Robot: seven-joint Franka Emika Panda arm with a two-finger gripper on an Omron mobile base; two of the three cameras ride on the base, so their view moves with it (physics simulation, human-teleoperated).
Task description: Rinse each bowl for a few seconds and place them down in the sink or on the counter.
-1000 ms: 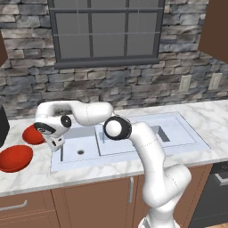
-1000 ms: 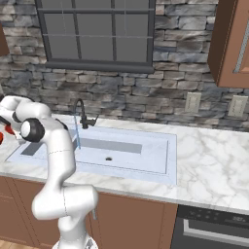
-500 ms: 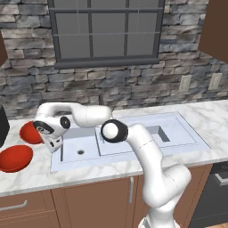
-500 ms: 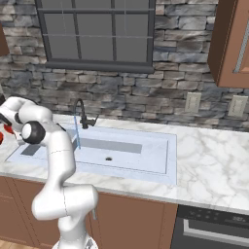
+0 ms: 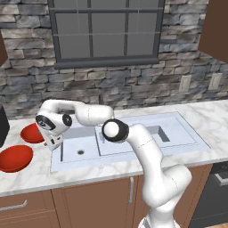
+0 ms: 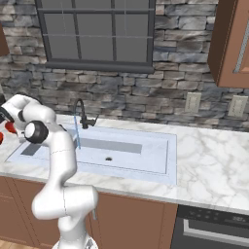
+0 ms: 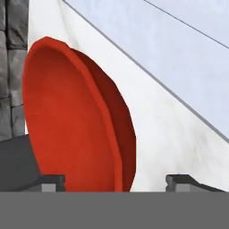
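Marble counter (image 5: 111, 171): gripper (image 7: 115, 181) spread wide, released, its fingertips straddling the red bowl's (image 7: 76, 120) rim.

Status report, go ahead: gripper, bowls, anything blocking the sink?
Gripper open, fingertips straddling the back bowl rim. Both red bowls on the counter left of the sink; front bowl untouched. Faucet running, path to basin unobstructed.

Even, bright rendered light; soft shadows, no glare, slightly coarse.
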